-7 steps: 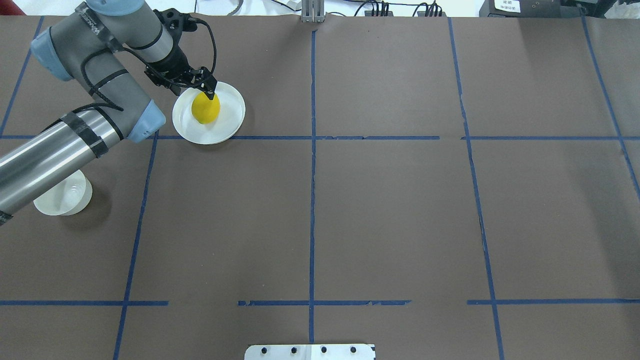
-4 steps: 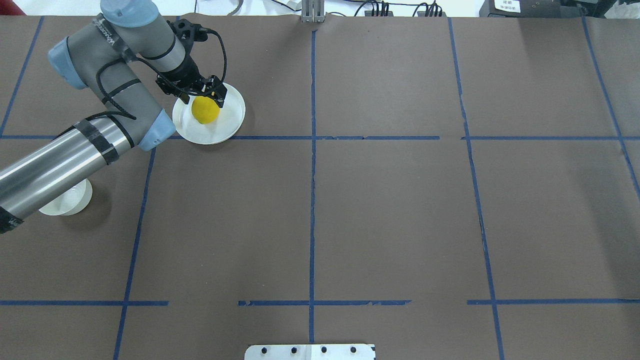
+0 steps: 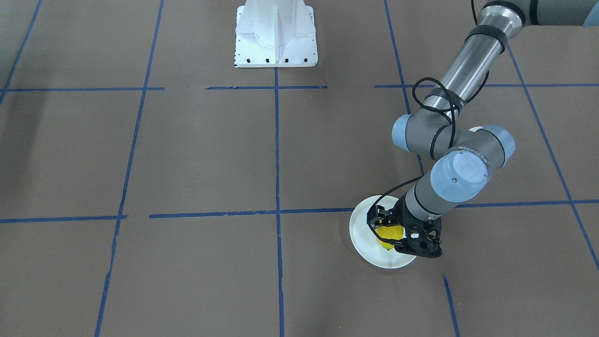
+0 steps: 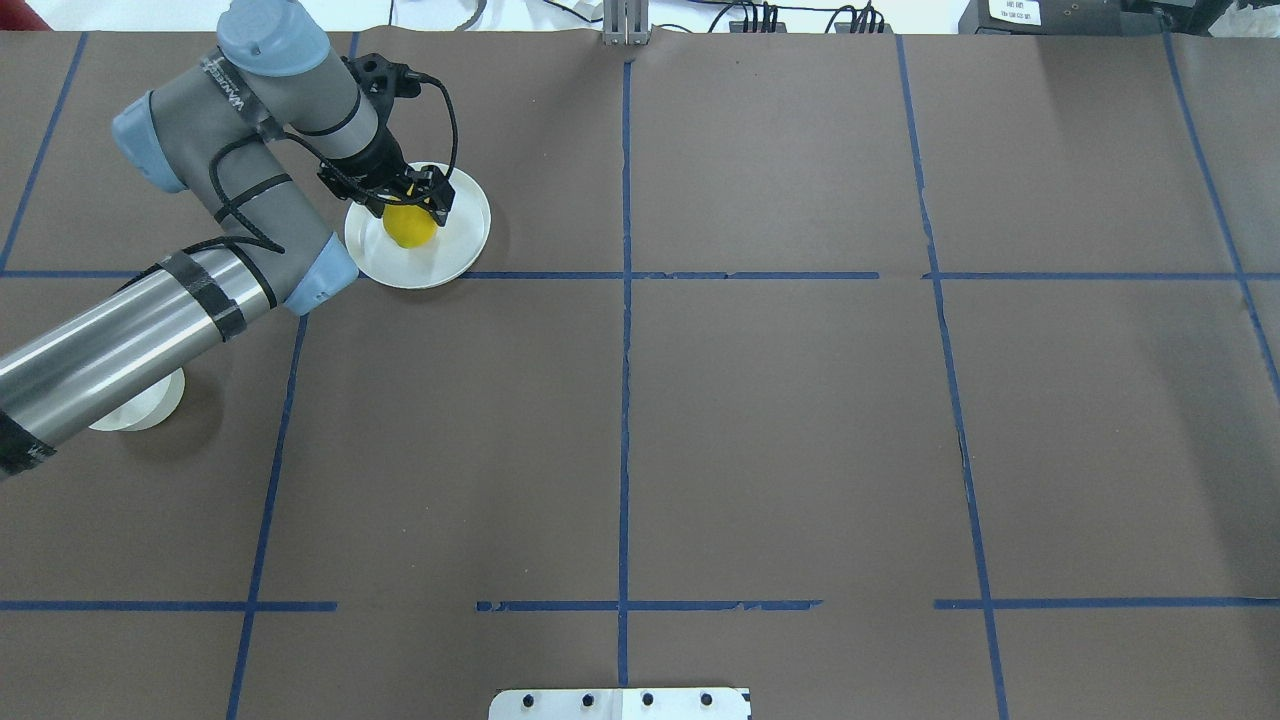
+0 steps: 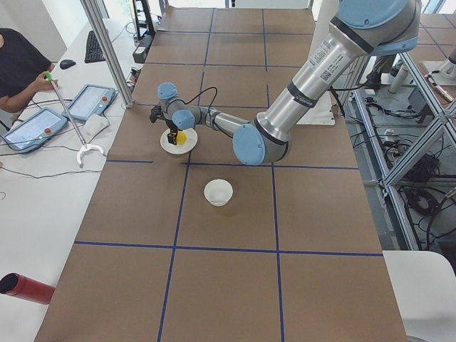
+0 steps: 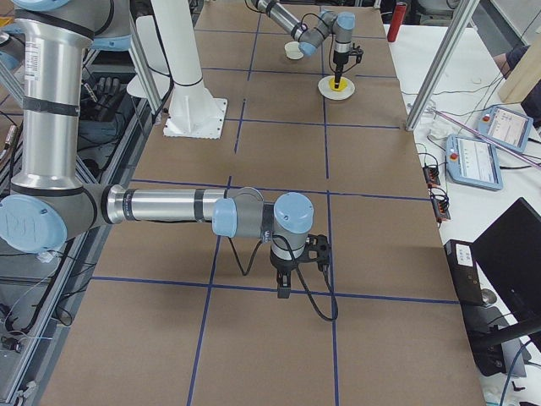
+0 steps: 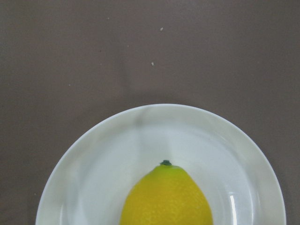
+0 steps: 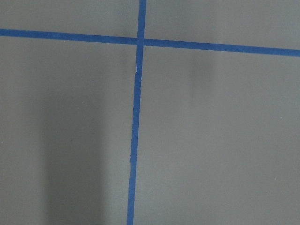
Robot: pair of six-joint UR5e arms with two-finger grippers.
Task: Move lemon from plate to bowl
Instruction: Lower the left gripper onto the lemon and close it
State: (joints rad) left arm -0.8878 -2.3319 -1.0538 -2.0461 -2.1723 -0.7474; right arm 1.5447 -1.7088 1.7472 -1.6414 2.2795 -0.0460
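The lemon lies on the white plate at the table's far left, green tip up in the left wrist view. My left gripper hangs straight over it, open, with its fingers on either side of the lemon. I cannot tell if they touch it. The bowl stands nearer the robot and is mostly hidden under my left arm; it shows whole in the exterior left view. My right gripper points down at bare table near the robot's right side, and I cannot tell whether it is open or shut.
Brown paper with blue tape lines covers the table. The white base mount stands at the robot's edge. An operator and tablets are on a side table beyond the far edge.
My left arm has swung toward the plate and the gripper has come down around the lemon. The lemon has stayed on the plate. The arm now covers more of the bowl.
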